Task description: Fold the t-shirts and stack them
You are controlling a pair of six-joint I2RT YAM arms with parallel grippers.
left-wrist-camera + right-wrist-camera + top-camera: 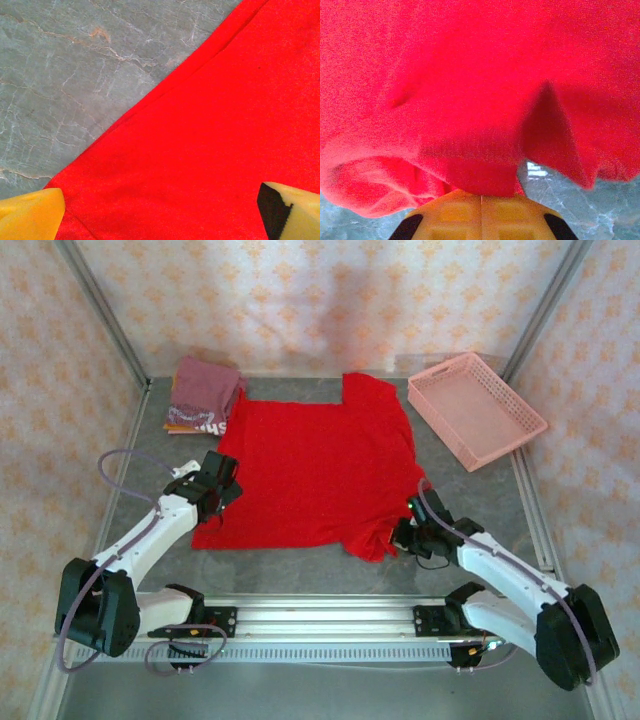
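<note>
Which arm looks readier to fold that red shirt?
Probably right: the right gripper is shut on a near corner of the red t-shirt; the left gripper hangs open over its left edge, gripping nothing.

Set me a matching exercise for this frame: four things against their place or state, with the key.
1 red t-shirt
2 folded t-shirts
3 pink basket
4 right gripper

A far-right corner
B spread flat in the middle
C shut on red cloth at the near edge
D far-left corner

Pairs: 1-B, 2-D, 3-A, 4-C
</note>
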